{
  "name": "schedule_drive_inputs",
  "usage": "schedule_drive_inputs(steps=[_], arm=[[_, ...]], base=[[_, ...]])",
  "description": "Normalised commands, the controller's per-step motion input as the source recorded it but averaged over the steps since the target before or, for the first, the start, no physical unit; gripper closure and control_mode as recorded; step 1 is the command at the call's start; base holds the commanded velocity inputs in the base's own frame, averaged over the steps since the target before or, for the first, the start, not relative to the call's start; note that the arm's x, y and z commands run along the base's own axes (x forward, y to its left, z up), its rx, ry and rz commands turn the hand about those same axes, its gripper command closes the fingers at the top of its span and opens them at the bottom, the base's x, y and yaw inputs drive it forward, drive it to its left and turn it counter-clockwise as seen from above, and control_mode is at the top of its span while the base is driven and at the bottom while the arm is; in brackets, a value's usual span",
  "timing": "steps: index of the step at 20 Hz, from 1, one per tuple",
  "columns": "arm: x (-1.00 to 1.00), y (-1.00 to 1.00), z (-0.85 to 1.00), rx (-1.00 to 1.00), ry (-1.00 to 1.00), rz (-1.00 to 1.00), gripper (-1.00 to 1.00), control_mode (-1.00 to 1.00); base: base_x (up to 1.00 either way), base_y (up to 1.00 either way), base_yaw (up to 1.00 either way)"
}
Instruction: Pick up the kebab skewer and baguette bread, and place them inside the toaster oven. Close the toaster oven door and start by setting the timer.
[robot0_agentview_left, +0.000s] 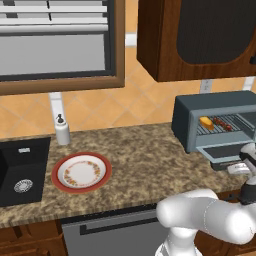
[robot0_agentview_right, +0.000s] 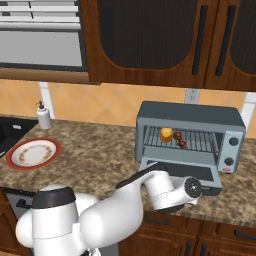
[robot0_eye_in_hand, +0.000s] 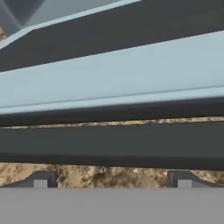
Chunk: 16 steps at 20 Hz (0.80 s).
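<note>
My fingers (robot0_eye_in_hand: 112, 181) spread wide, grasping nothing, bottom of frame. Toaster oven door (robot0_eye_in_hand: 113, 83) stiff, hinged, light; take dark bar handle (robot0_eye_in_hand: 112, 144) mid-span, push up.

One toaster oven (robot0_agentview_right: 190, 137), one kebab skewer (robot0_agentview_right: 180, 139), one baguette bread (robot0_agentview_right: 166, 134), one plate (robot0_agentview_left: 81, 172), one soap dispenser (robot0_agentview_left: 62, 130)

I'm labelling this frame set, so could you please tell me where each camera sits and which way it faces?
Left base view: behind the arm's left, facing the counter, plate and toaster oven; white arm at lower right.
Right base view: behind its right, facing the same oven, baguette bread and kebab skewer inside; arm at lower left.
Hand view: close on the toaster oven door; open gripper.
</note>
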Motion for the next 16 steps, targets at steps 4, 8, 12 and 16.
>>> schedule_drive_inputs(steps=[4,8,12,16], arm=[[0.62,0.05,0.46,0.00,-0.20,0.00,-1.00,-1.00],[0.68,0.06,0.59,0.00,-0.18,0.00,-1.00,-1.00],[0.57,0.00,0.84,0.00,-0.12,0.00,-1.00,-1.00],[0.53,0.01,0.94,0.00,-0.06,0.00,-1.00,-1.00]], base=[[0.00,0.00,0.00],[0.00,0.00,0.00],[0.00,0.00,0.00],[0.00,0.00,0.00]])
